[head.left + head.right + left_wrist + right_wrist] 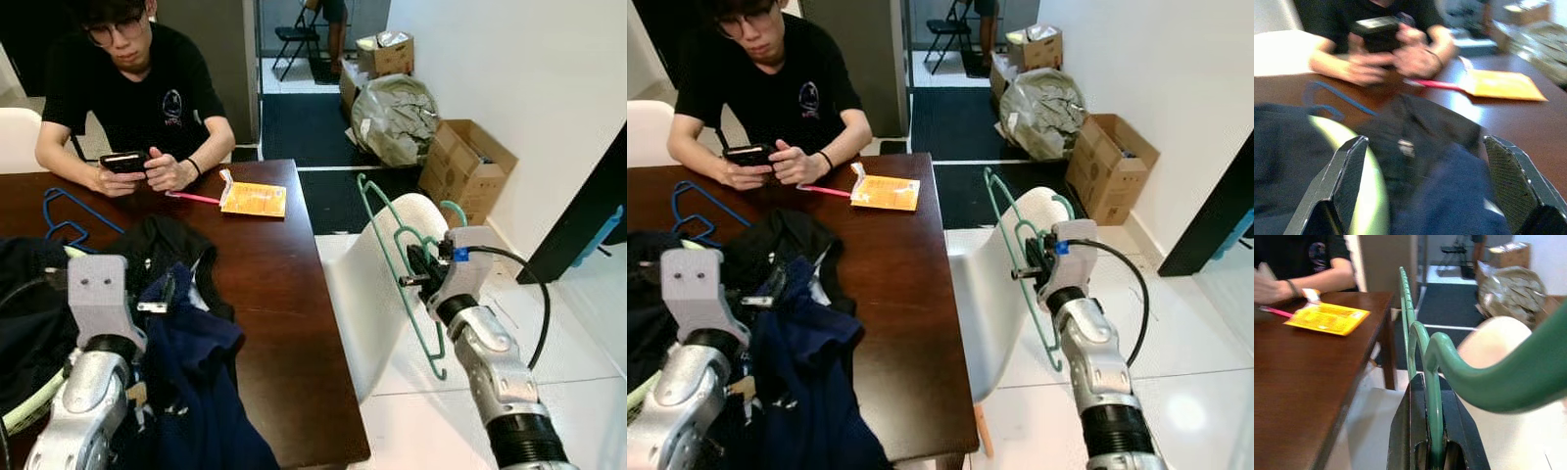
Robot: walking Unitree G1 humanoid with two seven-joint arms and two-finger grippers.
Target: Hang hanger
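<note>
A green plastic hanger (404, 257) hangs upright in the air to the right of the table, over a white chair (372, 294). My right gripper (419, 269) is shut on the hanger's wire, and its black fingers (1415, 431) pinch the green hanger (1420, 347) in the right wrist view. My left gripper (1425, 191) is open above a pile of dark clothes (186, 343) at the table's near left. A blue hanger (69, 220) lies flat on the table beside the pile. A pale green basket rim (1369, 191) shows under the left gripper.
A person in a black shirt (132, 88) sits at the far side of the dark wooden table (274, 274), holding a phone. A yellow packet (253, 199) and a pink pen lie near them. Cardboard boxes (465, 166) and a bag stand along the right wall.
</note>
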